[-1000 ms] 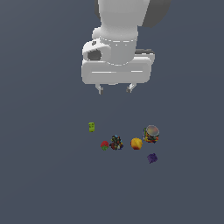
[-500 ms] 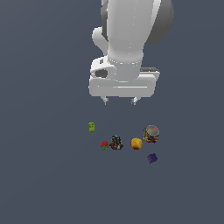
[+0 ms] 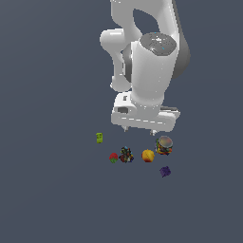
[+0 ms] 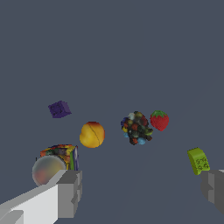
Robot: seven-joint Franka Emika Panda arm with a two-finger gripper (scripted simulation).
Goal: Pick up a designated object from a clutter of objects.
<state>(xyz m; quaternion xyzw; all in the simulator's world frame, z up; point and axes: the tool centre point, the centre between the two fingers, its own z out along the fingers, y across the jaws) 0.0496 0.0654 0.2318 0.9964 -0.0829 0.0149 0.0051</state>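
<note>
Above the clutter (image 3: 137,154), the hand (image 3: 139,129) hangs wide open, empty.

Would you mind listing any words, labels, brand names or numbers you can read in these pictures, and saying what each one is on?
No text can be read in either view.
Can: multicoloured wrap, possibly a label, too blurred to read.
Dark multicoloured cube: coloured specks only, no letters legible.
Green block: dotted pattern, no readable print.
Orange fruit, strawberry, purple block, gripper: no markings visible.
</note>
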